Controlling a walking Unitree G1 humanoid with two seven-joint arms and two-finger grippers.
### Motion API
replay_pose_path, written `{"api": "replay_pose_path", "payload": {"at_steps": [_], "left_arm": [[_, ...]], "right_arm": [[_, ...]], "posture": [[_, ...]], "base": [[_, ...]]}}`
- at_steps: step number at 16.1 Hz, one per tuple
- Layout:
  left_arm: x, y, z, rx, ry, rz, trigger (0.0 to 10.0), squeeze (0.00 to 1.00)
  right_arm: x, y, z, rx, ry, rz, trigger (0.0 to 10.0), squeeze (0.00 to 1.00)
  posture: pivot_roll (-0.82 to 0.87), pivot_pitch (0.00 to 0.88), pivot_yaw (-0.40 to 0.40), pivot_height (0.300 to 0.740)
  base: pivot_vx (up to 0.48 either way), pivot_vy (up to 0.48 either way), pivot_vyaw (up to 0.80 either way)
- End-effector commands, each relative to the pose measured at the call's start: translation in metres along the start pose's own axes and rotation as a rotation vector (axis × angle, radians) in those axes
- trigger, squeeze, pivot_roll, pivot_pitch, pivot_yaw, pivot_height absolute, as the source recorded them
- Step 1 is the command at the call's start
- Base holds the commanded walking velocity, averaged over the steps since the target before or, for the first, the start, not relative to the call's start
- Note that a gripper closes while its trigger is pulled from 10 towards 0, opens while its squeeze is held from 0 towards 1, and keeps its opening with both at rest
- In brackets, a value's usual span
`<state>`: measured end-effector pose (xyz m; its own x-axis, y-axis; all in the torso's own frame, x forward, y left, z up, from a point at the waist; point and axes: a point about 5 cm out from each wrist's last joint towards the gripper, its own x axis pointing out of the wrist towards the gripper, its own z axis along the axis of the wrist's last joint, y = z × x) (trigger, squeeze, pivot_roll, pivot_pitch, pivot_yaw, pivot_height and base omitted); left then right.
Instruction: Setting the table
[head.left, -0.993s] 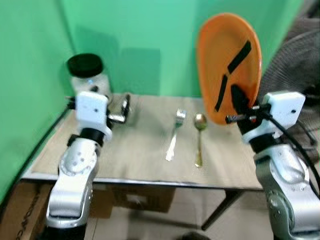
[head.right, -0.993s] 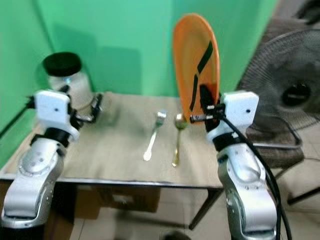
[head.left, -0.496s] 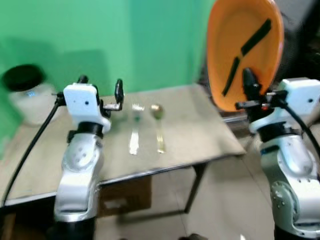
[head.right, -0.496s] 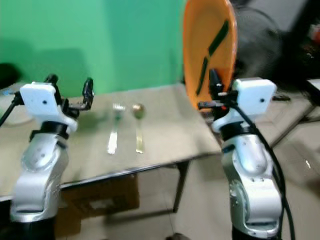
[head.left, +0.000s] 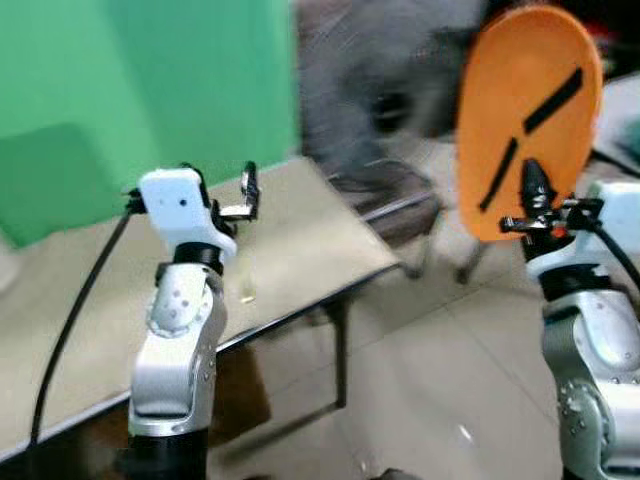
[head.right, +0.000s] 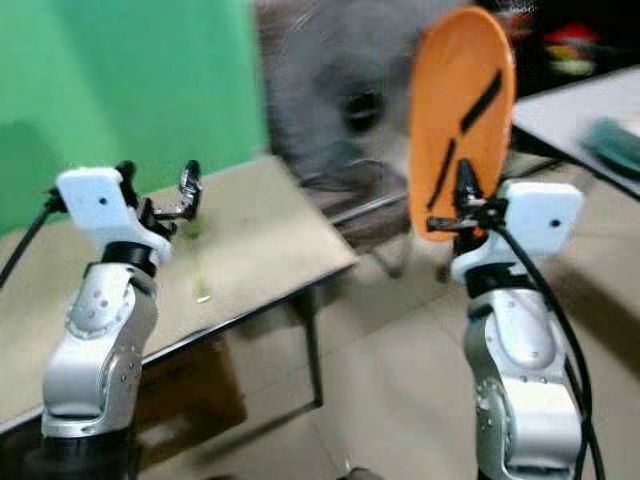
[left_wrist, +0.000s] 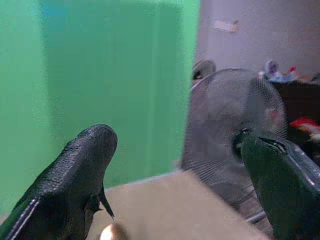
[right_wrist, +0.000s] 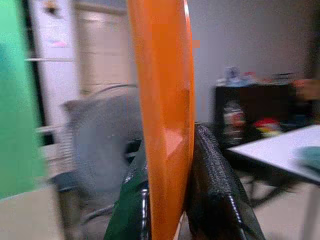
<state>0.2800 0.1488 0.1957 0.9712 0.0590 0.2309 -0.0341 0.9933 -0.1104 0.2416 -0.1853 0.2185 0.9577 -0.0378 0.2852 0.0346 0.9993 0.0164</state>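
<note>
Green wall behind the worktop (head.left: 300, 250) at left — right pincer (head.left: 528, 180) clamps the upright orange plate (head.left: 530, 120) at upper right, well off it; left pincer (head.left: 218, 190) gapes empty. Plate unplaced — most remains.

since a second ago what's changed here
The view has swung to the robot's right: the table now sits at the left, and a fan and floor have come into view. That is camera motion. The right pincer still grips the orange plate upright; the left pincer stays open.
</note>
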Motion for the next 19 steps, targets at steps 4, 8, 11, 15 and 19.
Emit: {"api": "replay_pose_path", "payload": {"at_steps": [4,8,11,15,19], "left_arm": [[0.002,0.01,0.003,-0.111,-0.033,0.027,10.0,0.0],[0.003,0.001,-0.002,0.075,0.013,-0.064,10.0,0.0],[-0.001,0.003,-0.006,0.11,0.028,-0.125,10.0,0.0],[-0.003,0.01,-0.019,0.19,0.106,-0.179,10.0,0.0],[-0.007,0.008,-0.026,0.186,0.14,-0.255,10.0,0.0]], "right_arm": [[0.0,0.002,0.009,0.007,-0.043,-0.001,10.0,0.0],[-0.003,-0.004,0.005,-0.001,-0.008,-0.047,10.0,0.0],[-0.005,-0.013,-0.002,-0.052,0.051,-0.09,10.0,0.0],[-0.016,-0.008,-0.031,-0.056,0.249,-0.06,10.0,0.0],[-0.029,-0.006,-0.049,-0.079,0.377,-0.025,10.0,0.0]], "posture": [[0.06,0.0,0.057,0.74],[0.04,0.0,0.053,0.74],[0.05,0.0,0.051,0.74],[0.05,0.0,0.056,0.74],[0.03,0.0,0.064,0.74]], "base": [[0.0,0.0,-0.8],[0.0,0.0,-0.8],[0.0,0.0,-0.8],[0.0,0.0,-0.8],[0.139,0.0,-0.2]]}}
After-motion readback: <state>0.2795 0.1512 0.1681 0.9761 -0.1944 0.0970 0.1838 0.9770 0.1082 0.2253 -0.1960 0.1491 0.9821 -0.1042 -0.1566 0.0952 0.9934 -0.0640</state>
